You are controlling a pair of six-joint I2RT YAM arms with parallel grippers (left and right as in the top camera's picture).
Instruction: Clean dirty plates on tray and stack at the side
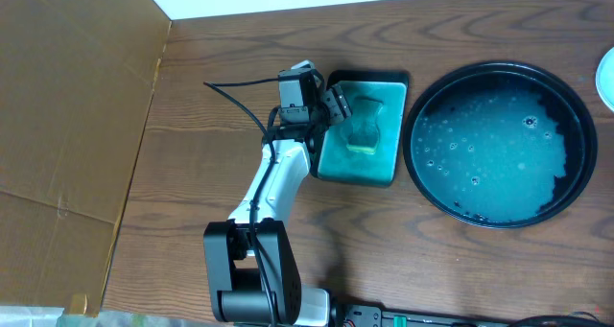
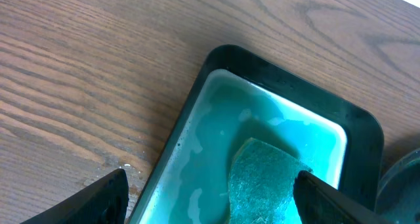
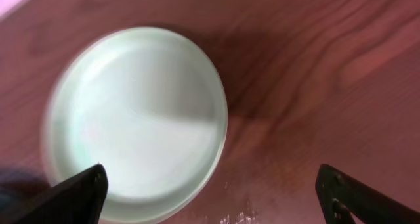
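The round black tray at the right holds a film of teal, bubbly water and no plates. A pale plate's edge shows at the far right border, off the tray. In the right wrist view a pale mint plate lies on the wooden table. My right gripper is open and empty above its near edge, its left finger over the plate. I cannot tell whether other plates lie under it. My left gripper is open and empty above the teal dish, over the sponge.
The rectangular teal dish with dark rim holds wet teal liquid and a sponge, left of the tray. A brown cardboard sheet covers the left side. Cables trail behind the left arm.
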